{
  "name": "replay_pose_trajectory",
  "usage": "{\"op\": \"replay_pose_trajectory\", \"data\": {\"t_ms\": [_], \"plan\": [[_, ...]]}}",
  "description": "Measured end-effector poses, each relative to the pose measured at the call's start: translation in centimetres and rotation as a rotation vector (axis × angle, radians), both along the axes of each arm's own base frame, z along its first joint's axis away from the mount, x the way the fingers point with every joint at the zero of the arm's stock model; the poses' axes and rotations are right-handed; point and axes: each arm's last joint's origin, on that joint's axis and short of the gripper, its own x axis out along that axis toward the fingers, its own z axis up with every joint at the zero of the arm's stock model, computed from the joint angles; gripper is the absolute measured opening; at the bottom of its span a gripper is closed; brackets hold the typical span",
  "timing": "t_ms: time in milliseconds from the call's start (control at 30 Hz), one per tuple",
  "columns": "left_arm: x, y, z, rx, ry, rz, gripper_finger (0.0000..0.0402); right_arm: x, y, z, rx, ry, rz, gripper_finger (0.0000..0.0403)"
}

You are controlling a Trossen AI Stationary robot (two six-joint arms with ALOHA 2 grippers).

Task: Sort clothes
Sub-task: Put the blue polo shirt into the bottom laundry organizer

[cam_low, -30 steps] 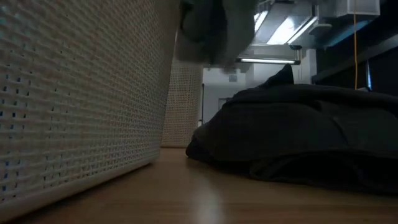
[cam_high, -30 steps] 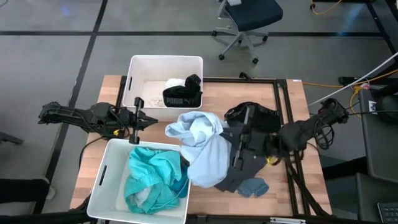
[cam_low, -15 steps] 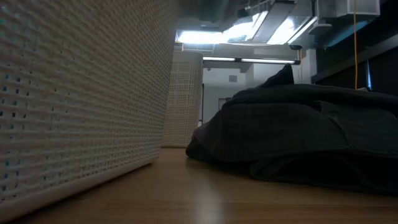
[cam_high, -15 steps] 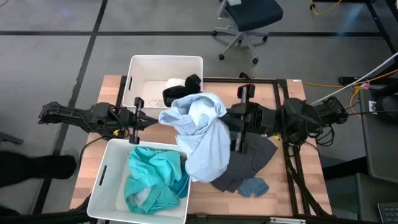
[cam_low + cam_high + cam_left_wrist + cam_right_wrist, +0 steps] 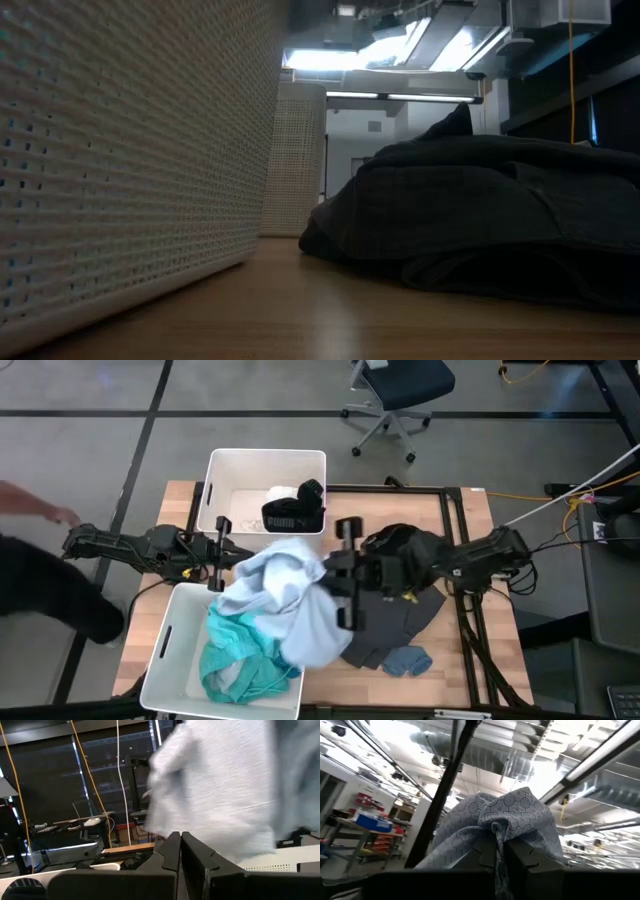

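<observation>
Right end effector (image 5: 318, 575) clamped on pale blue garment (image 5: 285, 595), hanging over near bin (image 5: 165, 660) with teal clothes (image 5: 240, 650) — probably clear of rim. Release only once centred; left end effector (image 5: 222, 556) closed, idle.

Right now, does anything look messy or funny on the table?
Yes. The light blue garment hangs in the air from the shut right tool, above the near white bin with teal clothes. A dark garment pile lies crumpled on the table.
</observation>
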Motion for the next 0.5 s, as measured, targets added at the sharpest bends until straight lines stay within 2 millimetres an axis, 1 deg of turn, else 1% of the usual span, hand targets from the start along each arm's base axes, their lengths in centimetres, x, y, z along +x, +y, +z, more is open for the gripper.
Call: {"op": "replay_pose_trajectory", "data": {"t_ms": [100, 233, 367, 500], "plan": [[0.0, 0.0, 0.0, -0.001, 0.0, -0.001, 0.0005, 1.8, 0.7, 0.6, -0.027, 0.014, 0.029, 0.0018], [0.0, 0.0, 0.0, -0.001, 0.004, -0.001, 0.0005, 3.8, 1.4, 0.5, -0.074, 0.127, 0.022, 0.0018], [0.0, 0.0, -0.1, -0.001, 0.008, 0.0, 0.0005, 5.3, 1.5, -0.7, -0.121, 0.258, 0.006, 0.0018], [0.0, 0.0, -0.1, -0.001, 0.008, 0.0, 0.0005, 6.1, 1.5, -2.3, -0.133, 0.383, -0.061, 0.0018]]}}
